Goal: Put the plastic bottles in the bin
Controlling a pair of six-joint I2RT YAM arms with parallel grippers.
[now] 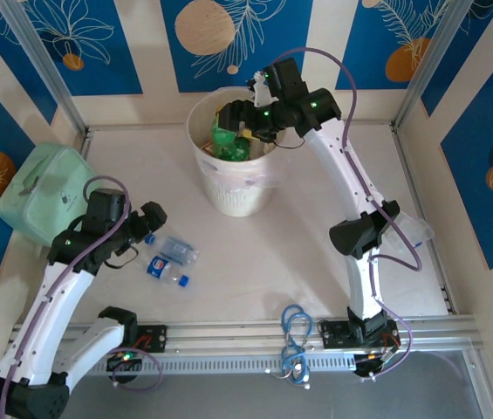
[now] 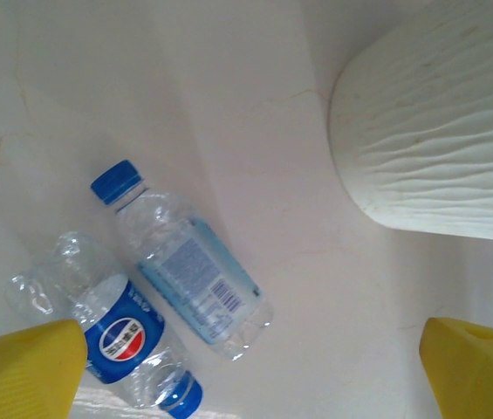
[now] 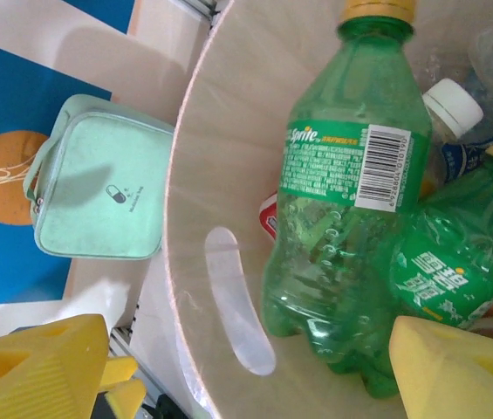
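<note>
Two clear plastic bottles with blue caps lie side by side on the table, one with a pale blue label (image 2: 185, 271) (image 1: 179, 250) and one with a Pepsi label (image 2: 115, 336) (image 1: 164, 271). My left gripper (image 2: 255, 375) (image 1: 153, 223) hangs open just left of them, nothing between its yellow fingertips. The cream-white bin (image 1: 233, 179) (image 2: 438, 131) stands at the back. My right gripper (image 3: 246, 375) (image 1: 239, 122) is open over its mouth. Inside lie a green Sprite bottle (image 3: 342, 192), a second green bottle (image 3: 455, 271) and others, partly hidden.
A mint-green bag (image 1: 41, 192) (image 3: 98, 188) sits at the left wall. A blue cable coil (image 1: 296, 327) lies by the near rail. The bin has a handle slot (image 3: 237, 301) in its wall. Side rails and patterned walls enclose the table.
</note>
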